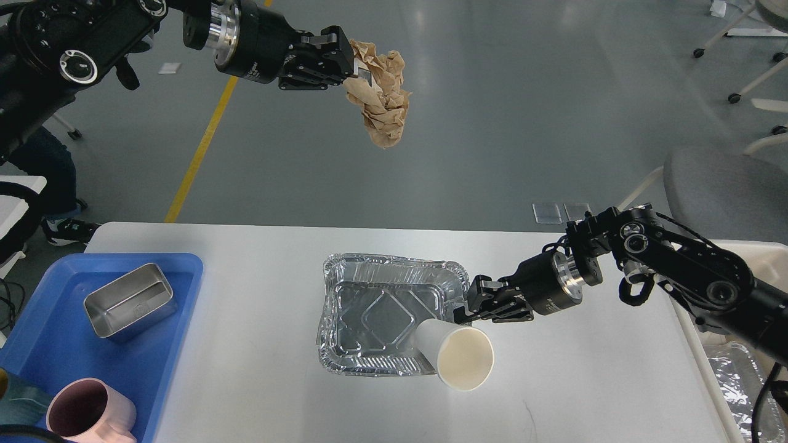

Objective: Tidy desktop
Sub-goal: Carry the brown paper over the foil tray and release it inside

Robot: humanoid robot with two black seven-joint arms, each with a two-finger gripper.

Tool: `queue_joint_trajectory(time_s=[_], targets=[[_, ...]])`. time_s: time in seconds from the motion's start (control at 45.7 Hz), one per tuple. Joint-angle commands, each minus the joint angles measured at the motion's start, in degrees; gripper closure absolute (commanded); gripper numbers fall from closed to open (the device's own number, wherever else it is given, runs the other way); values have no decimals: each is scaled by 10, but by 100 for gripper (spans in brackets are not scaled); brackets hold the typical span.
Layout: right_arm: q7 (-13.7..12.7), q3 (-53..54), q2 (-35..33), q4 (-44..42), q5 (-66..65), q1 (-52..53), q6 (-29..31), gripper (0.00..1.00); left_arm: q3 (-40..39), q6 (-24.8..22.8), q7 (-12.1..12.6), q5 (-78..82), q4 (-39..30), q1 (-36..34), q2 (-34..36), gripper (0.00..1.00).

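The white-grey desktop [258, 394] fills the lower part of the head view. A foil tray [381, 307] lies at its middle. A white paper cup [458, 357] is tilted over the tray's right front corner, its mouth toward me. My right gripper [463, 312] reaches in from the right and holds the cup above the tray; its fingers are too dark to tell apart. My left gripper [352, 61] is shut on a crumpled brown paper ball [380, 98], held high above the floor beyond the desktop's far edge.
A blue plastic tray [37, 344] at the front left holds a steel box [128, 301] and a pink mug [92, 411]. A cream bin [739, 369] with foil in it stands off the right edge. A grey chair [726, 191] stands at the far right.
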Motion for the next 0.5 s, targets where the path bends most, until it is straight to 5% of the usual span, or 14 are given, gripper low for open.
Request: queue_joint_trajectory(time_s=[0.0, 0.482], targets=[[0, 1, 0, -10, -4, 2, 0, 100, 5, 0, 3, 0, -4, -8, -15, 97], [-5, 0, 1, -19, -5, -6, 0, 100, 6, 0, 4, 1, -31, -9, -118, 95]])
